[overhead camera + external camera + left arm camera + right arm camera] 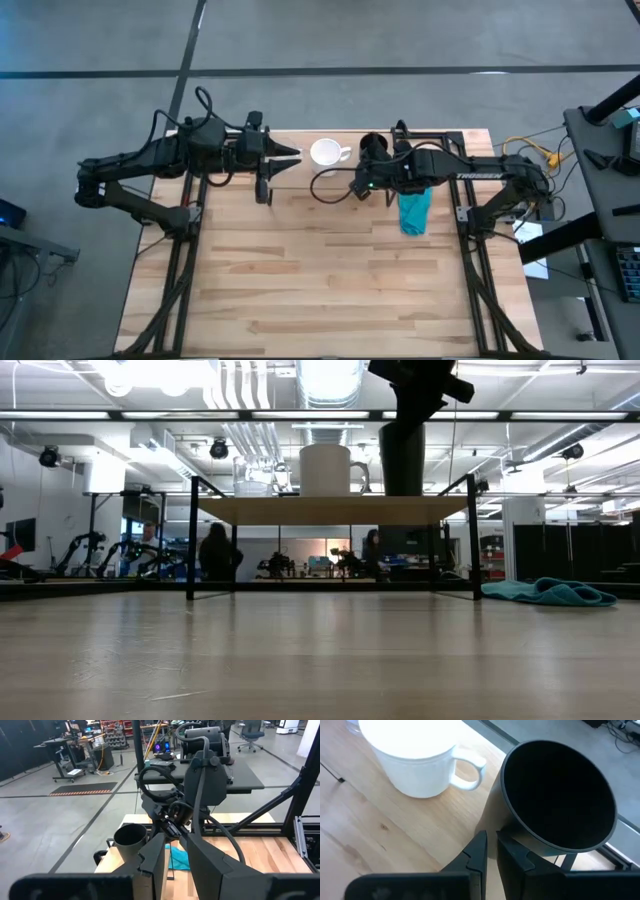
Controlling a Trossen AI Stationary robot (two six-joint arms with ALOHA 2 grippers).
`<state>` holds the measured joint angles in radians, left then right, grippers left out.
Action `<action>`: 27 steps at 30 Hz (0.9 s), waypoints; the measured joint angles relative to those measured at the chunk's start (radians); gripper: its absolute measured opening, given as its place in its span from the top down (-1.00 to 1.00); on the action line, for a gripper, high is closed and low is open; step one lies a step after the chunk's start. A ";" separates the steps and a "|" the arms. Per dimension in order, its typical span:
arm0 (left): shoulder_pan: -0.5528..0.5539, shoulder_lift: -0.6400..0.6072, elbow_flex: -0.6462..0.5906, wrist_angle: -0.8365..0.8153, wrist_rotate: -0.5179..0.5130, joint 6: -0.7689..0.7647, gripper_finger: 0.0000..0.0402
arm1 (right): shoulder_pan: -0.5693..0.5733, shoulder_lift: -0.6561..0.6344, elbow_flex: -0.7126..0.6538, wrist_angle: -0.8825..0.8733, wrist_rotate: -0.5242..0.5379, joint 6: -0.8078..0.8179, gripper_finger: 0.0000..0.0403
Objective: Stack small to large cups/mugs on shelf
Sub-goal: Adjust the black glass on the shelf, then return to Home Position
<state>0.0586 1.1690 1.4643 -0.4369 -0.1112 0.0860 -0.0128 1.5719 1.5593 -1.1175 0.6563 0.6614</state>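
Two arms were recorded over a light wooden bench point(320, 270), with three vessels on the shelf point(330, 510) at its far edge.

Item 1, left gripper point(285, 160): reached in from the left and stood over the left end of the shelf. Its fingers point(150, 865) lay close together with nothing between them.

Item 2, tiny clear glass cup point(252, 478): stood on the left part of the shelf board, just left of the mug; faint in the low view and not made out from above.

Item 3, white mug point(325, 152): stood upright near the middle of the shelf, handle toward the right, in the direction of the black cup. From the right wrist the handle stood just beside the black cup's wall; touching or not could not be told.

Item 4, black cup point(555, 795): taller than the mug, upright, base on the shelf board at the right of the mug, mouth open upward.

Item 5, right gripper point(490, 852): came in from the right at the black cup. Its fingers point(477, 855) were nearly together against the near side of the cup's wall; whether they pinched it could not be told.

Item 6, teal cloth point(415, 210): lay crumpled on the bench at the right, in front of the shelf and under the right arm.
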 joint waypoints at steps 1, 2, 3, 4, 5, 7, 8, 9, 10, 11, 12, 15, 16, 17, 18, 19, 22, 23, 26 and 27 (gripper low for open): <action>0.000 0.000 0.000 0.000 0.000 -0.001 0.66 | -0.003 0.000 0.000 0.000 0.000 -0.008 0.84; 0.000 0.000 0.000 0.000 0.000 -0.001 0.66 | -0.007 0.000 0.000 0.000 0.001 -0.019 0.84; 0.000 0.000 0.000 0.000 0.000 -0.002 0.66 | -0.009 0.000 0.000 0.000 0.001 -0.025 0.84; 0.000 -0.002 0.000 0.000 0.000 -0.002 0.66 | -0.011 -0.001 0.000 -0.001 0.001 -0.031 0.84; 0.000 -0.004 0.000 -0.001 0.000 -0.003 0.66 | -0.012 -0.004 0.000 -0.001 0.001 -0.032 0.84; 0.000 -0.014 0.000 -0.004 0.000 -0.030 0.66 | -0.013 -0.018 0.000 -0.001 0.003 -0.031 0.84; 0.000 -0.023 0.000 -0.020 0.000 -0.043 0.66 | -0.013 -0.030 0.000 -0.002 0.006 -0.031 0.84; 0.000 -0.034 0.000 -0.041 0.001 -0.052 0.66 | -0.012 -0.044 0.000 -0.002 0.013 -0.031 0.84; 0.000 -0.044 0.000 -0.057 0.000 -0.055 0.66 | -0.007 -0.058 0.000 -0.002 0.020 -0.031 0.84; 0.000 -0.056 0.000 -0.074 0.000 -0.059 0.66 | -0.003 -0.075 0.000 -0.002 0.024 -0.031 0.84; 0.000 -0.069 0.000 -0.096 0.000 -0.069 0.66 | 0.001 -0.094 0.000 -0.002 0.025 -0.032 0.84; 0.000 -0.116 0.000 -0.154 0.001 -0.120 0.66 | 0.021 -0.163 0.000 -0.003 0.026 -0.033 0.84; 0.000 -0.135 0.000 -0.176 0.001 -0.133 0.66 | 0.029 -0.190 0.000 -0.003 0.025 -0.034 0.84; 0.000 -0.152 0.000 -0.195 0.001 -0.145 0.66 | 0.039 -0.216 0.000 -0.004 0.025 -0.034 0.84; 0.000 -0.169 0.000 -0.210 0.001 -0.159 0.66 | 0.048 -0.243 0.000 -0.004 0.026 -0.034 0.84; 0.000 -0.188 0.000 -0.226 0.001 -0.167 0.66 | 0.059 -0.269 0.000 -0.004 0.026 -0.034 0.84; 0.000 -0.235 0.000 -0.285 0.001 -0.187 0.66 | 0.091 -0.344 0.000 -0.007 0.026 -0.034 0.84; 0.000 -0.252 0.000 -0.304 0.000 -0.188 0.66 | 0.101 -0.368 -0.002 -0.008 0.027 -0.034 0.84; 0.000 -0.298 -0.006 -0.332 -0.002 -0.189 0.66 | 0.131 -0.443 -0.028 -0.005 0.062 -0.027 0.84; 0.000 -0.315 -0.012 -0.335 -0.005 -0.189 0.66 | 0.142 -0.467 -0.042 0.000 0.077 -0.018 0.84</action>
<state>0.0581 0.8540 1.4523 -0.7719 -0.1159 -0.1028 0.1293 1.1044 1.5174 -1.1171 0.7332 0.6436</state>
